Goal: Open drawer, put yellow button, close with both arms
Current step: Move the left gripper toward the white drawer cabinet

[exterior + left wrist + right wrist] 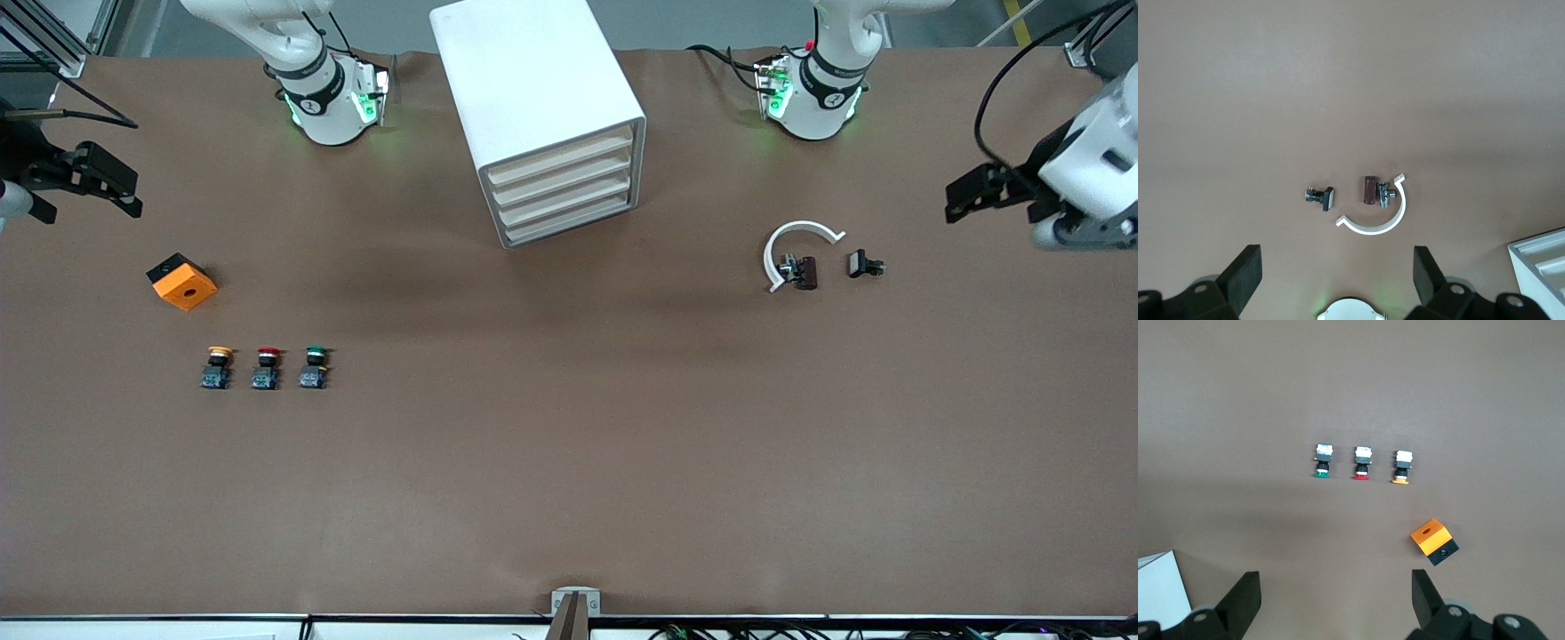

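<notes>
Best to start with the drawer [569,174] in the cabinet [533,89] at the desk's [569,462] robot-side edge, all four shut: hooking one cream strip squarely and pulling straight. Counting three buttons, the yellow button [218,365] nearest the right arm's end, one orange cube [182,282], one white ring [796,249], two small dark parts. Left gripper [1337,273] and right gripper [1336,595] over their desk ends, jaws wide open, holding nothing.

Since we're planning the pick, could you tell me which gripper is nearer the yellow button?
Right. The right gripper hangs at the yellow button's end of the table; the left gripper is at the other end.
</notes>
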Available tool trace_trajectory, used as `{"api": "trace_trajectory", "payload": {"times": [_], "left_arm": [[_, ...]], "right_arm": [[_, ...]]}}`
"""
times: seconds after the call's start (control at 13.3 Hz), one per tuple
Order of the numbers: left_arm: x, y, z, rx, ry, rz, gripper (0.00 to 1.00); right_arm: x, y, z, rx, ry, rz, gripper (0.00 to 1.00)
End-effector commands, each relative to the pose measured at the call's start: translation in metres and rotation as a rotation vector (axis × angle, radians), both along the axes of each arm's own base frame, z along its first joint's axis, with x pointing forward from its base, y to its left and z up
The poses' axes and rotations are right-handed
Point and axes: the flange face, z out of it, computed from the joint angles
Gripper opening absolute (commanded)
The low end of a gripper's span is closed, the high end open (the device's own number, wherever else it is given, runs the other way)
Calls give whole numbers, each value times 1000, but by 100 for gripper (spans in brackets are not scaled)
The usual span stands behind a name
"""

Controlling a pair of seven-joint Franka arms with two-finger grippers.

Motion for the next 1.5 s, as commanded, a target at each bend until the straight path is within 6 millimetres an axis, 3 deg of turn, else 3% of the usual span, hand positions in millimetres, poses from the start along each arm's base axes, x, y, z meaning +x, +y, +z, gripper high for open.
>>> {"api": "trace_trajectory", "payload": {"times": [0.0,0.22,0.3,0.6,0.9,1.12,1.43], "left_arm": [[31,-17,-25,-14,-6,17,100],[51,-38,-54,-22,-30,170,100],[55,-54,-69,-37,-3,232,100],[78,-78,-139,-92,92,475,100],[83,-100,-188,-47,170,650,100],[87,-104,-232,15,240,801,100],[85,-119,-289,127,390,1223,100]], "right_arm": [[3,3,4,9,-4,-3,100],[3,0,5,10,-6,-7,100],[3,1,5,9,-6,-6,100],[4,3,2,8,-1,-3,100],[13,7,-12,-3,20,6,100],[18,4,-13,-9,0,4,100],[34,1,-35,-47,21,7,100]]}}
